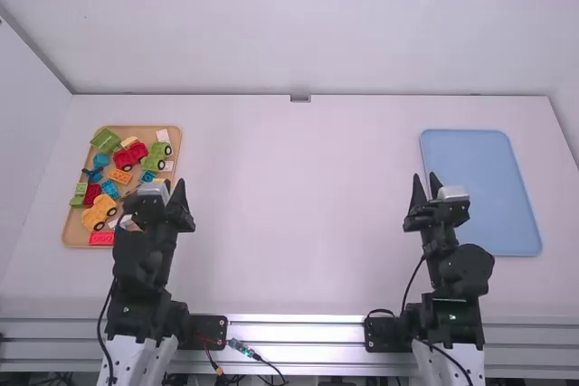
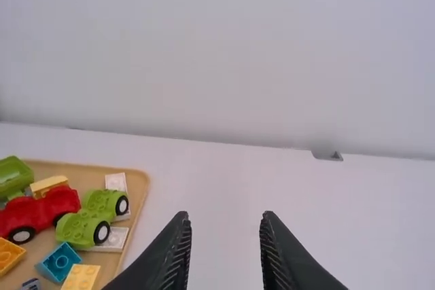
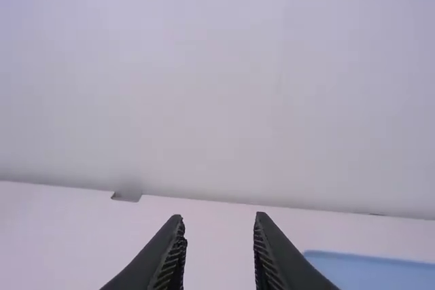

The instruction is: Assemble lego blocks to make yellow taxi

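Observation:
My left gripper is held over the right part of the wooden tray of blocks, open and holding nothing; in the left wrist view the same gripper shows its fingers slightly apart. On the tray lie a yellow-orange car base with black wheels, a yellow-orange brick and a pale yellow block. My right gripper stands just left of the blue tray; in the right wrist view that gripper is open with nothing between its fingers.
The wooden tray also bears a red car base, a green car base, a blue brick, a green piece and white plates. The white table stretches between both trays, with a wall behind its far edge.

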